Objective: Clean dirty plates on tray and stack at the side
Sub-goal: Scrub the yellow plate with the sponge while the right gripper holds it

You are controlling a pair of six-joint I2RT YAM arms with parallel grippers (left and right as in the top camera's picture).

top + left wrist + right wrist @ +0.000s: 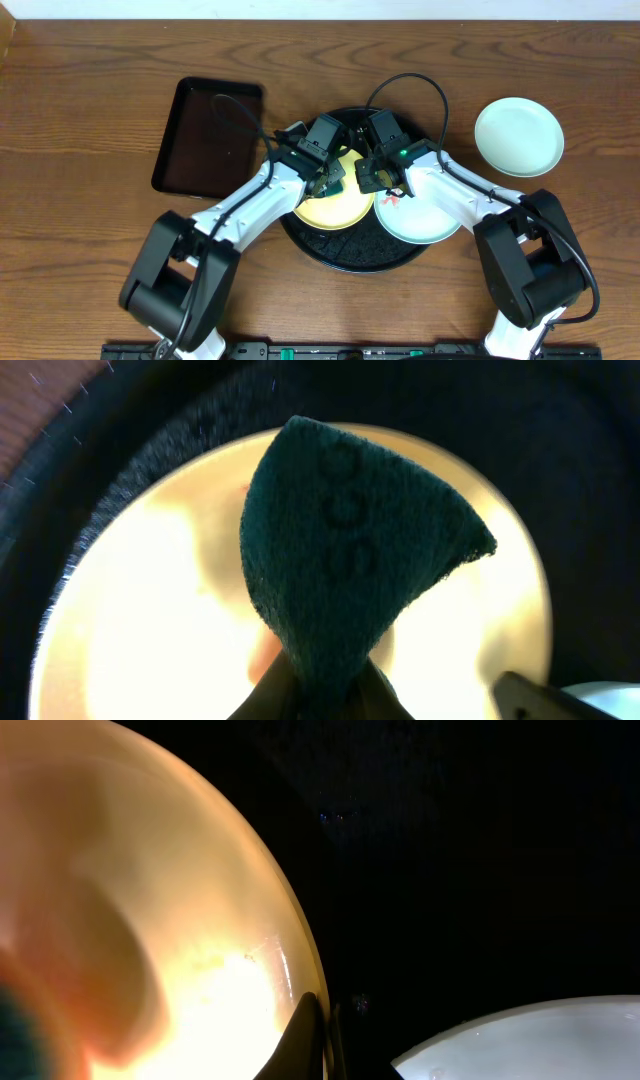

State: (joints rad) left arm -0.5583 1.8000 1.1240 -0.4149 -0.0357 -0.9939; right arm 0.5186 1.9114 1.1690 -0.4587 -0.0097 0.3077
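A pale yellow plate (335,208) and a mint-blue plate (425,215) with a red smear lie on the round black tray (340,252). A second mint-blue plate (518,136) lies on the table at the right. My left gripper (332,178) is shut on a dark green scouring pad (350,550) held over the yellow plate (150,600). My right gripper (372,178) is shut on the yellow plate's right rim (300,980), one finger inside, one outside. The mint-blue plate (530,1040) shows at the lower right of the right wrist view.
A smaller rectangular black tray (205,135) lies at the back left. Both arms reach over the round tray's middle. The wooden table (80,150) extends to both sides.
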